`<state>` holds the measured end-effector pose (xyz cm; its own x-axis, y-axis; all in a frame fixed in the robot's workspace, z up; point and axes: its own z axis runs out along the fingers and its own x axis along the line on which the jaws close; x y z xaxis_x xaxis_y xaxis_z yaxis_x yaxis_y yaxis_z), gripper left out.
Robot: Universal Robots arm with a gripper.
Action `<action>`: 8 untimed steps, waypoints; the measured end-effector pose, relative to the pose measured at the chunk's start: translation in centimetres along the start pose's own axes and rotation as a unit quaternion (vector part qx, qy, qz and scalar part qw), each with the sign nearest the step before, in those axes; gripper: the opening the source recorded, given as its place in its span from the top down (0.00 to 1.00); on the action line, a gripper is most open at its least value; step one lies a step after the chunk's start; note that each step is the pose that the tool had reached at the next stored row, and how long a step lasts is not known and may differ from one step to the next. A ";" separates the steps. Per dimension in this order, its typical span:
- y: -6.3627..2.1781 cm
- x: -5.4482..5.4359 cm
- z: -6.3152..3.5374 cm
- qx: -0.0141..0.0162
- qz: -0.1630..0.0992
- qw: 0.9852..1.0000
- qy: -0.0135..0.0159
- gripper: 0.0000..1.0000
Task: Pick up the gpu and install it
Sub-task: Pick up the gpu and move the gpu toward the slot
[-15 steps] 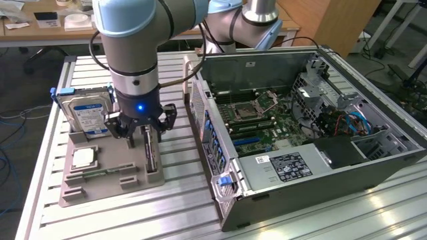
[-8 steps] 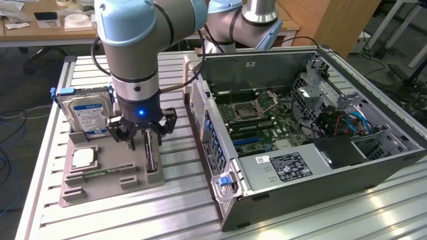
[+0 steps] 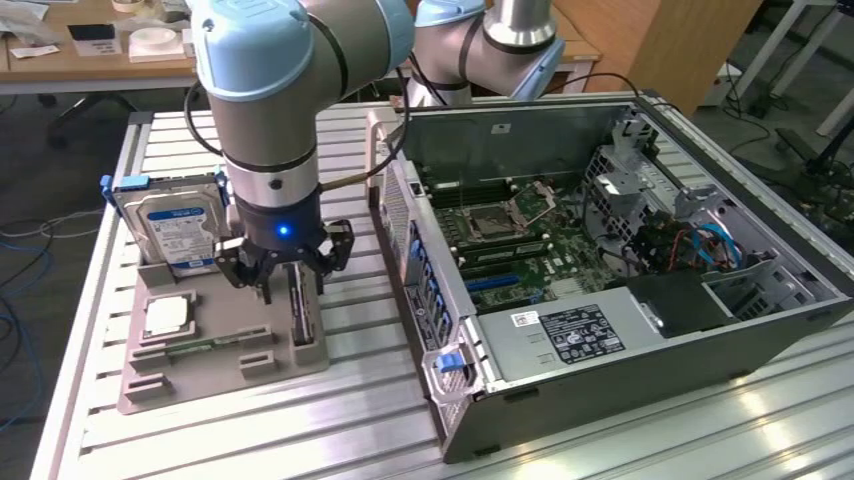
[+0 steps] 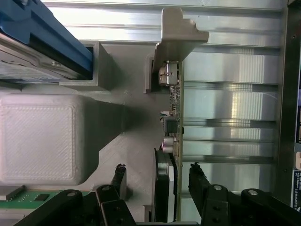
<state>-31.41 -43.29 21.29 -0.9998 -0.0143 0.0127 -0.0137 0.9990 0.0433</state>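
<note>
The gpu [image 3: 303, 318] is a thin dark card standing on edge in a slot of the grey holder tray [image 3: 200, 375], at the tray's side nearest the computer. My gripper [image 3: 290, 285] hangs straight above it, open, with one finger on each side of the card's upper edge. In the wrist view the gpu [image 4: 172, 117] appears edge-on, and the two black fingertips [image 4: 119, 175] straddle it with a visible gap on both sides. Nothing is gripped. The open computer case [image 3: 747, 330] lies on the exterior view's right, its motherboard [image 3: 534, 250] exposed.
The tray also holds an upright silver hard drive [image 3: 174, 225] with a blue-white label, a square processor [image 3: 167, 316] and a green memory stick [image 3: 200, 347]. All stand on a slatted aluminium table [image 3: 334, 430]. A wooden desk [image 3: 80, 60] sits behind.
</note>
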 end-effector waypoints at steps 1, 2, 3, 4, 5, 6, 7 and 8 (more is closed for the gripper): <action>0.00 0.0 0.00 0.000 0.000 1.000 0.000 0.35; 0.00 0.0 0.00 0.000 0.000 1.000 0.000 0.35; 0.00 0.0 0.05 0.000 0.000 1.000 0.000 0.35; 0.00 0.0 0.15 0.000 0.000 1.000 0.000 0.35; -0.01 0.0 0.28 0.000 0.000 1.000 0.000 0.35; -0.02 0.0 0.42 0.000 0.000 1.000 0.000 0.35; -0.02 0.0 0.54 0.000 0.000 1.000 0.000 0.35; -0.03 0.0 0.58 0.000 0.000 1.000 0.000 0.35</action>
<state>-31.40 -43.30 20.70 -0.9998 -0.0143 0.0126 -0.0137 0.9990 0.0434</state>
